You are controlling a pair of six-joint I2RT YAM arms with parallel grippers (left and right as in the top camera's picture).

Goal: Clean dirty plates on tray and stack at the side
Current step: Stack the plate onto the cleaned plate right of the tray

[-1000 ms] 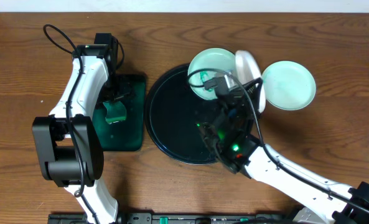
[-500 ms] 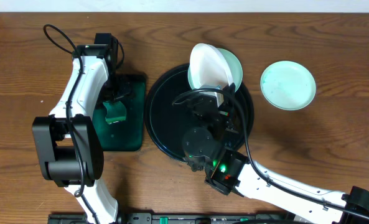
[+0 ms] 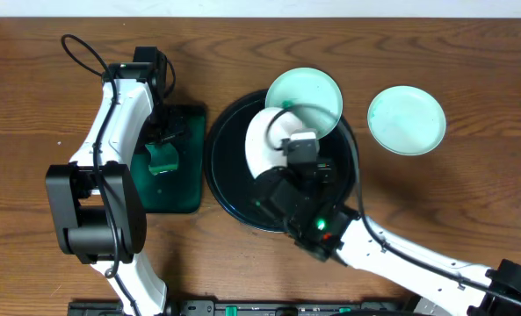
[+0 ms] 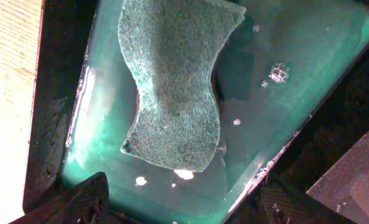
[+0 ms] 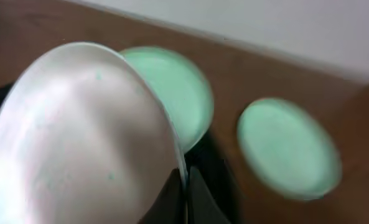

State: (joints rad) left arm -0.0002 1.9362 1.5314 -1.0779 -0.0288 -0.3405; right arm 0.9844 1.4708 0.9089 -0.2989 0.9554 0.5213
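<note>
Your right jaws are clamped on the rim of a white plate. It has swung from the upper right of the frame to the middle of the black tray. A second plate lies at the tray's top edge. A third plate sits on the bench. Your left jaws hang apart over the sponge. I think setting down the white plate comes next.

Even, bright light is falling on the bench, casting soft shadows. The plate nearest the right wrist camera is blurring badly, while glare is glinting off the green tray.
</note>
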